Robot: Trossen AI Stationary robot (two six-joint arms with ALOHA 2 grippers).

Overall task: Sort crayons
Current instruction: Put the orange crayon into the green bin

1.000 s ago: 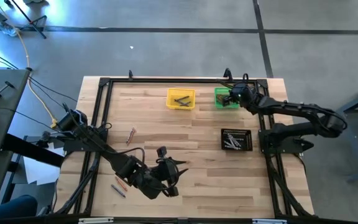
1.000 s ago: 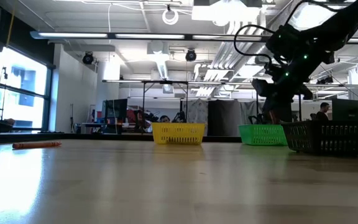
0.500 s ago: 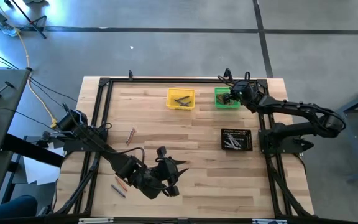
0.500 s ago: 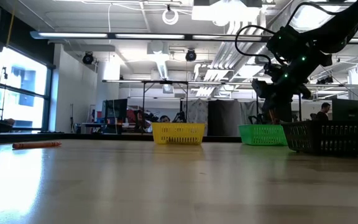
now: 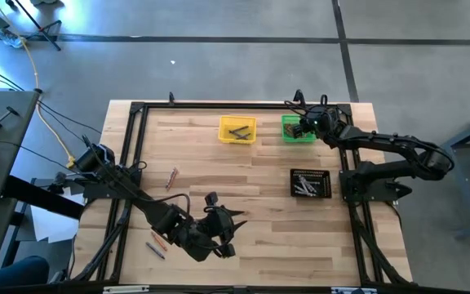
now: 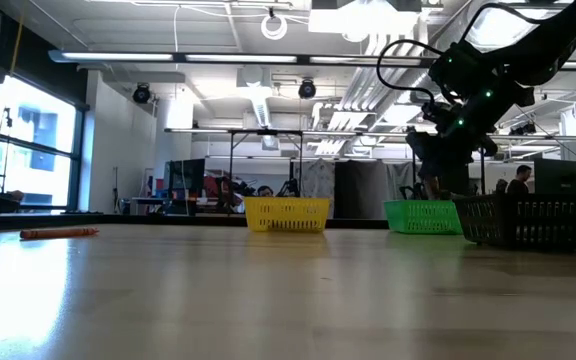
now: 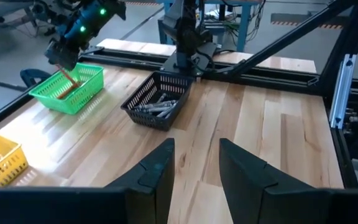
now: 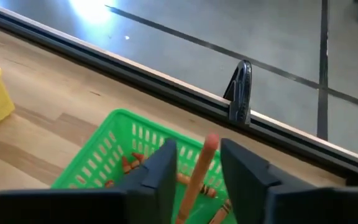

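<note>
My right gripper hangs over the green bin at the far right, its fingers apart. An orange-brown crayon stands almost upright between them, its lower end over the bin, where more orange-brown crayons lie. The yellow bin holds dark crayons; the black tray holds pale ones. Loose crayons lie on the table at the left and near the front left. My left gripper waits open near the table's front edge, touching nothing. My right gripper points down with the crayon's upper part between its two fingers. The gap is wider than the crayon, and I cannot tell whether either finger touches it.
A black metal frame runs round the table's edges, with a clamp on its far rail behind the green bin. Bare wood lies between my left gripper and the bins. The room beyond shows in the low view.
</note>
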